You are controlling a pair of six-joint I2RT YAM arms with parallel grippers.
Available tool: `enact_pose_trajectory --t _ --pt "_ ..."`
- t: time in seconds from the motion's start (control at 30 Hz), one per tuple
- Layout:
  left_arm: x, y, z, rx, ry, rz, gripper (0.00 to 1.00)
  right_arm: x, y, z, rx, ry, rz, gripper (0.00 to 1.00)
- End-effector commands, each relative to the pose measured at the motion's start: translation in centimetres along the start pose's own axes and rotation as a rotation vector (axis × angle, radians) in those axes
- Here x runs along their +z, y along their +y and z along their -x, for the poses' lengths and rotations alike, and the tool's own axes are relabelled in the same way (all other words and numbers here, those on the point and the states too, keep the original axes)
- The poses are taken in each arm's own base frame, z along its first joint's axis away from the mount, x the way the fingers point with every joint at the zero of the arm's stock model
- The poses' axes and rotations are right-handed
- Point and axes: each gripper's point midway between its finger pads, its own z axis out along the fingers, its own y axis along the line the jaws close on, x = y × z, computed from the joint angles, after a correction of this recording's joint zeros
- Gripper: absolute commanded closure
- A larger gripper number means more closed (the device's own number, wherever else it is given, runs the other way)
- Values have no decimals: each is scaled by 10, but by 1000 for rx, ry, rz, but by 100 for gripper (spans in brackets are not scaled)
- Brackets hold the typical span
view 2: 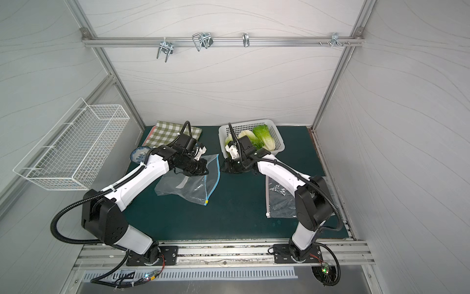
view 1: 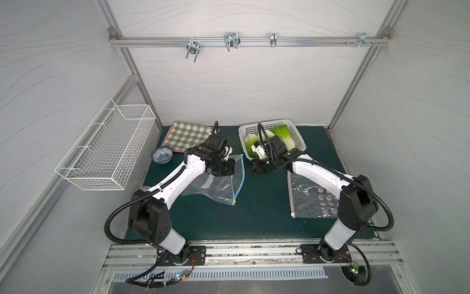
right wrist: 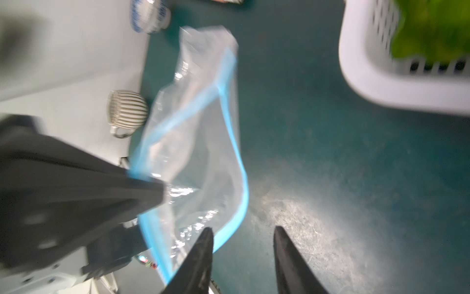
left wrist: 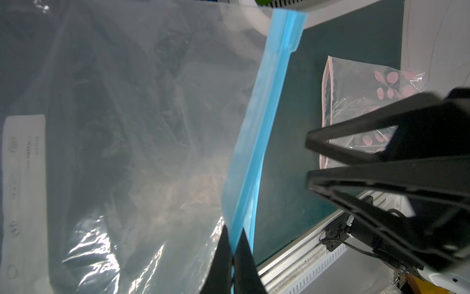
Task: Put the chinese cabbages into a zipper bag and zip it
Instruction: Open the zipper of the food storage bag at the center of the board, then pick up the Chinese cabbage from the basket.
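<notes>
Our left tool (left wrist: 232, 244) pinches the limp zipper bag (view 1: 221, 185) by its blue strip (left wrist: 256, 142), our right tool (right wrist: 243, 229) gapes empty, and the light, bruisable chinese cabbages (view 1: 283, 135) lie in the basket (view 1: 264, 124) at one o'clock, where we'd grip their firmer stalks.

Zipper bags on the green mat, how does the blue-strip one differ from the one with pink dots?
The blue-strip bag has a blue closure with a yellow slider; the pink-dotted bag has a pale closure with a white slider. The blue-strip bag is pinched at its closure by the shut left pincer and partly lifted, mouth gaping; the pink-dotted bag lies flat, ungripped. Both are clear plastic.
</notes>
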Motion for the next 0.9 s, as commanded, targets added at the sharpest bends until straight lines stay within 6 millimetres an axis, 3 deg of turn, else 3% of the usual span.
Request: enact_pose_trajectory --t 0.0,0.13,0.3,0.43,0.67,0.87 --pt "1 -4 5 21 -16 -21 100 -49 10 17 -18 -49 32 52" --pt "9 -10 4 11 -5 -52 100 -67 -51 47 102 -169 -172 38" --pt "8 -12 -1 23 2 -50 100 -53 -100 75 89 -183 -387 15" --pt "9 -11 -3 24 -2 -54 100 -34 -114 93 59 -170 -432 10" --pt "10 -12 -4 24 0 -64 100 11 -116 124 -70 -177 -477 9" --pt "7 -10 -7 36 0 -56 100 53 -137 129 -103 -126 -531 7"
